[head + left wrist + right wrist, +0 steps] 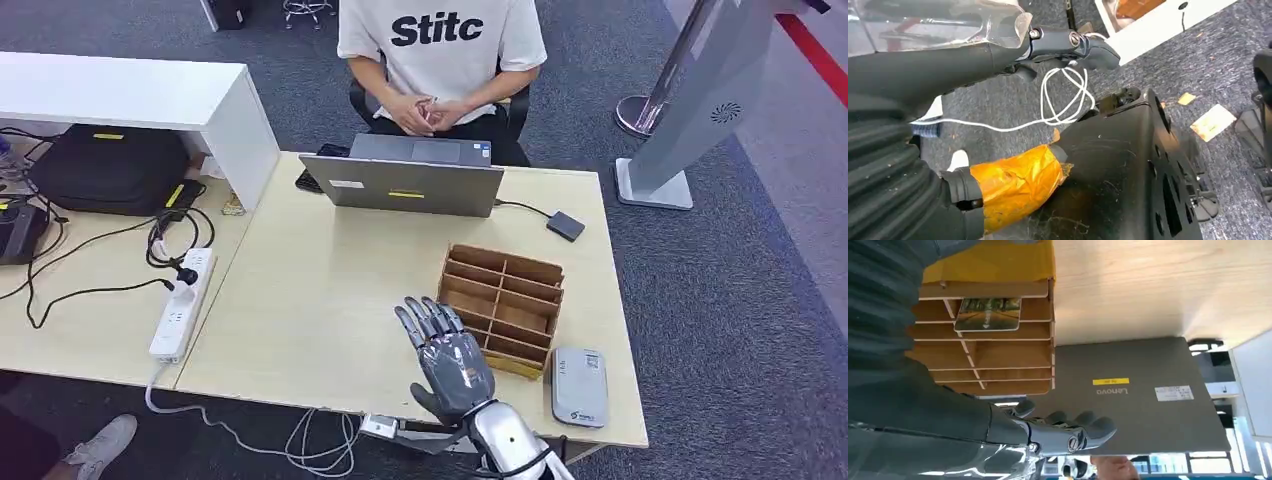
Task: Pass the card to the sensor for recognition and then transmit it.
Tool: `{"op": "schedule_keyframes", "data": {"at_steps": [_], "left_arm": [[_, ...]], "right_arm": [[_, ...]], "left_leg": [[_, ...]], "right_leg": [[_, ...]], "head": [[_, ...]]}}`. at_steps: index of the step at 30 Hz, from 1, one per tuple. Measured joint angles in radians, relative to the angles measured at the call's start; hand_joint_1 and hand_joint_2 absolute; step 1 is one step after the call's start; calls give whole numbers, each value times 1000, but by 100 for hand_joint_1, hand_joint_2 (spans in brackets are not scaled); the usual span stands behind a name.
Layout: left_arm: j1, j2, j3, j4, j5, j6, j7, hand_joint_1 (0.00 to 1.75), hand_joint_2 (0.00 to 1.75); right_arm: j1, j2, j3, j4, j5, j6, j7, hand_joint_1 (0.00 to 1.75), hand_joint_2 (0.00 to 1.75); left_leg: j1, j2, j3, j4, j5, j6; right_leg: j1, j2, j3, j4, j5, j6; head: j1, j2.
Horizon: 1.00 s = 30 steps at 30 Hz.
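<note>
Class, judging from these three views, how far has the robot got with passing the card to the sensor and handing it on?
Done: nothing yet; the card sits in a slot of the wooden organizer. In hand: the right hand is raised beside the organizer, fingers apart, holding nothing. Left: take the card, present it to the grey reader near the table edge, probably the sensor, then pass it on, perhaps to the seated person.

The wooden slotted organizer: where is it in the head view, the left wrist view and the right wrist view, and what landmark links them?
Head view: wooden organizer stands on the table right of centre, just beyond the right hand.
Left wrist view: not in it; this camera looks down at carpet and a white cable.
Right wrist view: upper left of the picture, a card in one slot.
Shared landmark: the grey laptop beside the organizer.
</note>
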State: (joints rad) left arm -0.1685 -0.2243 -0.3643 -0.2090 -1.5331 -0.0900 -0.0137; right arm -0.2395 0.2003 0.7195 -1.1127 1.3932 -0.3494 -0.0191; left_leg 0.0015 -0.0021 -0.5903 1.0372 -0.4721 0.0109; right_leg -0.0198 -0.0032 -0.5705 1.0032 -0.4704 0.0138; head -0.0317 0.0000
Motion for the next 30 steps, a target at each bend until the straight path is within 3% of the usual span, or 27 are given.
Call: {"op": "schedule_keyframes", "data": {"at_steps": [8, 24, 30], "left_arm": [[-11, 4, -72, 0, 0, -15, -28, 0, 175], [-23, 8, -140, 0, 0, -27, -45, 0, 175], [-29, 13, -212, 5, 0, -52, -90, 0, 175]], "right_arm": [[-17, 13, 0, 41, 15, -1, 20, 0, 175], [-27, 24, -8, 76, 45, -10, 61, 0, 175], [-31, 33, -25, 97, 42, -31, 63, 0, 175]], "left_leg": [[0, 0, 0, 0, 0, 0], [0, 0, 0, 0, 0, 0], [0, 0, -1, 0, 0, 0]], "right_leg": [[0, 0, 0, 0, 0, 0], [0, 0, 0, 0, 0, 0], [0, 0, 0, 0, 0, 0]], "head": [[0, 0], [0, 0], [0, 0]]}}
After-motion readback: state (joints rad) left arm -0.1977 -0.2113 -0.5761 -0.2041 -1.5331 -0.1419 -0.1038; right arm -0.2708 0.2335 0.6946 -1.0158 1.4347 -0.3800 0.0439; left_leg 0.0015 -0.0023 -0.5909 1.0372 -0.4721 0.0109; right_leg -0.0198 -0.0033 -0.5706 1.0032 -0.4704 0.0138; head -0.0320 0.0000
